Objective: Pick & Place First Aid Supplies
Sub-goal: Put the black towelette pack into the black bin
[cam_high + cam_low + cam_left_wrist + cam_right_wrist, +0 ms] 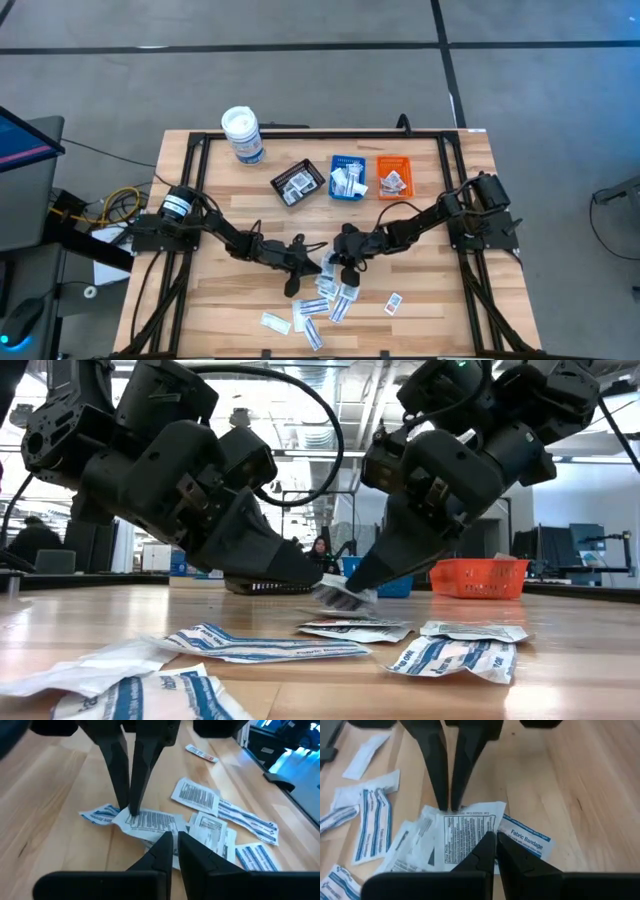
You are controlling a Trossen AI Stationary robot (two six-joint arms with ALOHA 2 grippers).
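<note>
Packets (pixel 325 305) are piled on the wooden table (pixel 200 290) near its 6 o'clock edge, just past both grippers. Left gripper (pixel 172 840) and right gripper (pixel 495 839) meet nose to nose over one white packet (pixel 465 832), each pinching an opposite edge of it, jaws nearly together. Black, blue and orange trays (pixel 345 177) sit toward 12 o'clock.

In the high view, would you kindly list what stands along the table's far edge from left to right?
White canister → black tray → blue tray → orange tray.
</note>
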